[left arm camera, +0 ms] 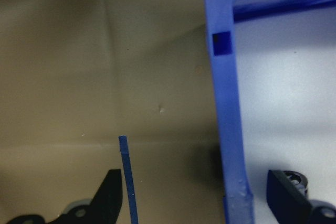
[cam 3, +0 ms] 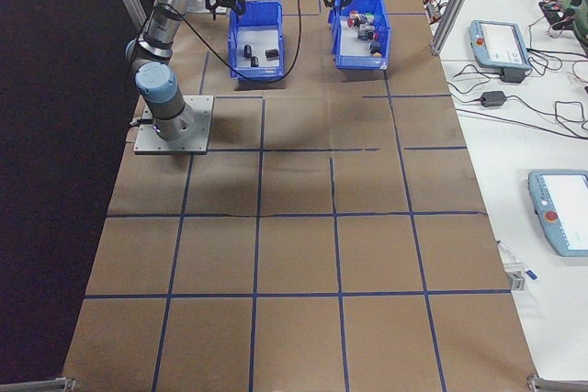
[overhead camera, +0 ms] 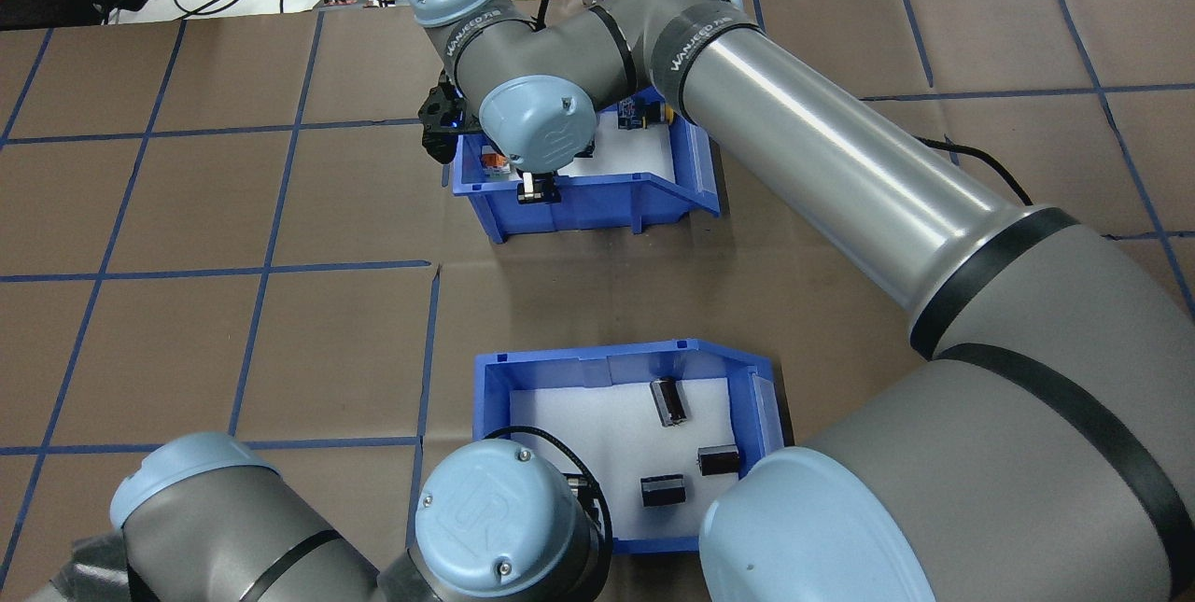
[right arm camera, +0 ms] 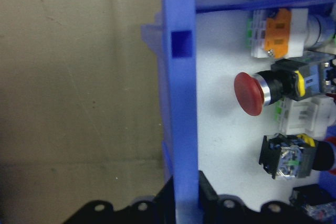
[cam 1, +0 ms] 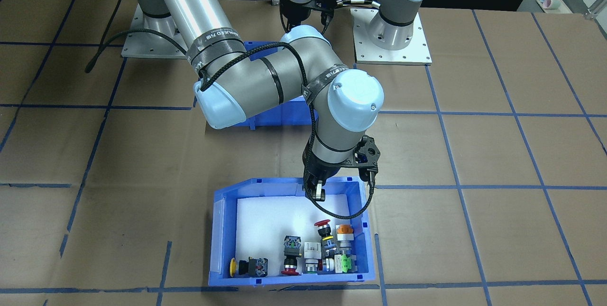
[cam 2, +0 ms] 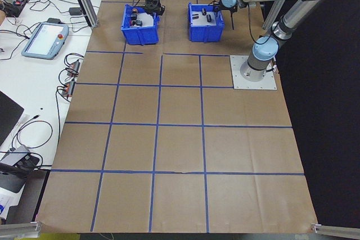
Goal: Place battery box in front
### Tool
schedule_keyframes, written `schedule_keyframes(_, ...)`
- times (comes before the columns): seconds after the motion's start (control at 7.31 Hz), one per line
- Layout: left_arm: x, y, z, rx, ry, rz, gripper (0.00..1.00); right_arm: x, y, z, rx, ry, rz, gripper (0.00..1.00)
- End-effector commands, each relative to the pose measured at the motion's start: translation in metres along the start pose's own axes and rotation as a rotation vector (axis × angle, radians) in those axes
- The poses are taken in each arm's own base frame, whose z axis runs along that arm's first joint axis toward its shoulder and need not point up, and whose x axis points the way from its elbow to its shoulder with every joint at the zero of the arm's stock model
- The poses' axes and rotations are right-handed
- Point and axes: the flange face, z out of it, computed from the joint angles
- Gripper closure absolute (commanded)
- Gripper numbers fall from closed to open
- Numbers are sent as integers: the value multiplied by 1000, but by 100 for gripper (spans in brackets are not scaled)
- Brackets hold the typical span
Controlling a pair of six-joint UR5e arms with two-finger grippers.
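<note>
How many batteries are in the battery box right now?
3 in the overhead view, all on the white liner of the battery box: one upright-angled battery near the middle, one toward the right wall, one below it. The arms cover the near corners, so more may be hidden.

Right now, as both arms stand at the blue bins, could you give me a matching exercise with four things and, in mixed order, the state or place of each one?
Things:
1. left gripper
2. right gripper
3. battery box
4. red mushroom push button

States or places:
A. holds three dark batteries on a white liner
B. closed on the wall of the switch bin
C. open, one finger on each side of a blue wall
D. inside the switch bin, among other switches

Pairs: 1-C, 2-B, 3-A, 4-D
</note>
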Motion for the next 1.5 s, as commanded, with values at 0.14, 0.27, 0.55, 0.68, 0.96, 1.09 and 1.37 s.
schedule_keyframes(0.14, 15, 5, 20, 12, 13, -8, 17, 30, 21, -44, 3, 92, 42, 98)
schedule_keyframes(0.27, 18, 6, 25, 15, 8, -22, 24, 36, 31, -43, -30, 108, 53, 100)
schedule_keyframes(0.55, 14, 4, 33, 24, -8, -29, 48, 59, 72, -34, -106, 111, 39, 100)
schedule_keyframes(0.68, 10, 0, 41, 23, -15, -32, 61, 76, 110, -29, -126, 80, 28, 100)
schedule_keyframes(0.96, 10, 2, 42, -31, 49, -52, 100, 92, 197, -16, -153, 13, -15, 100)
schedule_keyframes(1.09, 18, 4, 31, -65, 108, -48, 100, 91, 249, -17, -157, -5, -28, 100)
schedule_keyframes(1.37, 36, -2, 1, -70, 182, 6, 100, 78, 346, -21, -152, -22, -46, 100)
